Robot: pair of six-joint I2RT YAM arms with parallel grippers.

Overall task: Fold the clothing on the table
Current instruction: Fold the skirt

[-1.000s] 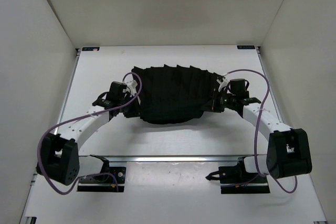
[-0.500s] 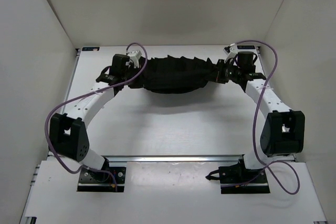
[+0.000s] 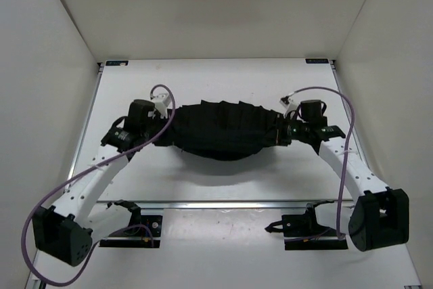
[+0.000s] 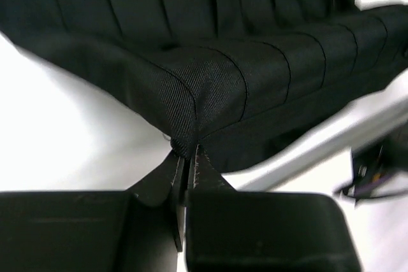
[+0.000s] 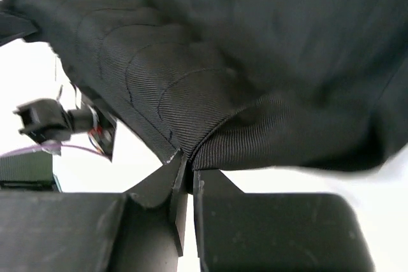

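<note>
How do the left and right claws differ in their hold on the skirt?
Left claw pinches a pointed folded corner of the pleated skirt; right claw pinches a bunched edge. Left claw holds the skirt's left end, right claw its right end. Both are shut on it.

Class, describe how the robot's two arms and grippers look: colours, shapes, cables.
Both the left arm and right arm have slim white links with bulky black joint housings and black base plates. A purple cable loops along each. The left gripper and right gripper are black, with two flat, tapering fingers.
</note>
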